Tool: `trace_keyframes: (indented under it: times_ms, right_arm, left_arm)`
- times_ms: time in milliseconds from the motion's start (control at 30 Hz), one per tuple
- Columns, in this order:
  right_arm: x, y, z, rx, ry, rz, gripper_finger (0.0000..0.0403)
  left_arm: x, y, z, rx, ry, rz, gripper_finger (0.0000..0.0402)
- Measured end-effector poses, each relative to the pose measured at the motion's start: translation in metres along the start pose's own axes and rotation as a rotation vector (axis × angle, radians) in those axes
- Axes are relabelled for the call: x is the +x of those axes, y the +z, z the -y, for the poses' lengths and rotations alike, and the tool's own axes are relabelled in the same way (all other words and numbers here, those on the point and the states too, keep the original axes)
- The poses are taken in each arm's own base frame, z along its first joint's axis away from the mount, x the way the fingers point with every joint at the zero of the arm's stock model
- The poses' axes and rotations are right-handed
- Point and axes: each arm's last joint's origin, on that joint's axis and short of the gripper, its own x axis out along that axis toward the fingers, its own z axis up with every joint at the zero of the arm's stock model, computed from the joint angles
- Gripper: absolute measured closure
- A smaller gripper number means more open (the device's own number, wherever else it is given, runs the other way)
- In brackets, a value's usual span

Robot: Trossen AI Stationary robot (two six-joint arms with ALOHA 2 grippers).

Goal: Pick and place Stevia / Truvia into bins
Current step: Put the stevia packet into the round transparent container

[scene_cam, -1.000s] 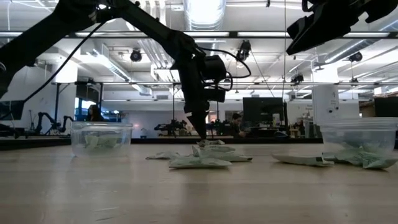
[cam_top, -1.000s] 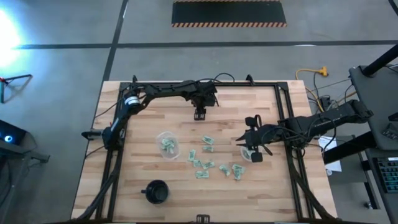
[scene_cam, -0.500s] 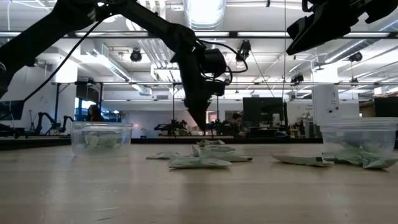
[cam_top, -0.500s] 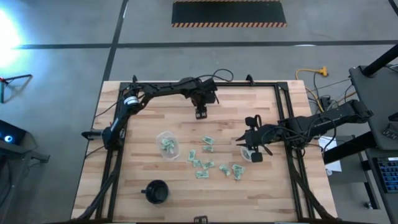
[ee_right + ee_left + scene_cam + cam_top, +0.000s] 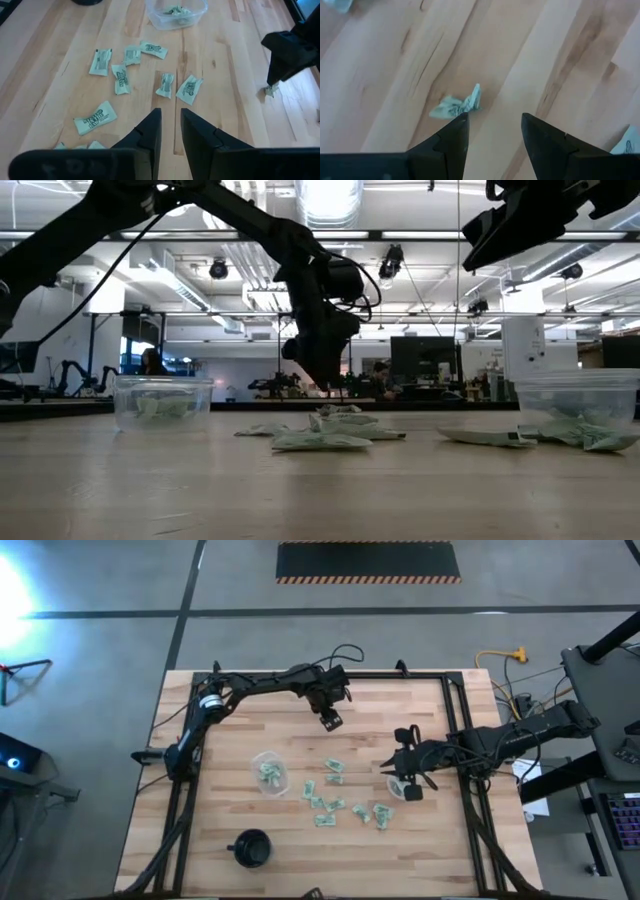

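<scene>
The Stevia / Truvia, small flat pale green and white paper sweetener packets [image 5: 333,802], mostly sit scattered loose on the light wooden butcher-block table [image 5: 210,840], between the two bins.

On the left side there's a black round cup-like object [image 5: 252,849] near the front edge of the table. Just right of that and further back is the left bin, a small rectangular clear plastic tub [image 5: 268,772] with a few packets already in it.

Next comes the left gripper [image 5: 331,721], held low toward the back of the table, well apart from the main scatter. Its two dark fingers [image 5: 451,140] are spread apart with nothing between them, and one crumpled packet [image 5: 456,104] lies on the wood right at their tips. From the right wrist view that packet [image 5: 271,90] sits directly under the gripper tip.

Further right, the right gripper [image 5: 410,778] hangs over the right bin, another clear tub [image 5: 400,786] with packets inside. Its fingers [image 5: 149,131] are close together with only a narrow gap, holding nothing.
</scene>
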Motion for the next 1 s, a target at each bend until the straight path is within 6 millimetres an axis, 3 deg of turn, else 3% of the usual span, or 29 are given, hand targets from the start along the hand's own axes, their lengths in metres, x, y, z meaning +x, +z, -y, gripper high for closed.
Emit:
trace_keyframes:
  times_ms: [133,300,733,867,1000]
  right_arm:
    - [0.000,-0.002,0.000,0.000,0.000,-0.014,0.0342]
    - [0.000,-0.002,0.000,-0.001,0.000,-0.015,0.0342]
    - [0.001,-0.002,0.000,-0.003,0.000,-0.016,0.0342]
    - [0.001,-0.002,0.000,-0.003,0.000,-0.012,0.0342]
    - [0.001,-0.002,0.000,0.000,-0.001,-0.010,0.0342]
  left_arm:
    - [-0.001,-0.005,-0.007,0.012,0.008,-0.055,0.0237]
    - [-0.002,-0.010,-0.012,0.262,0.001,-0.116,0.0237]
    - [-0.006,-0.023,-0.019,0.668,0.006,-0.271,0.0237]
    - [-0.011,-0.017,-0.018,0.722,0.025,-0.234,0.0237]
    - [-0.014,-0.009,-0.016,0.642,0.022,-0.152,0.0237]
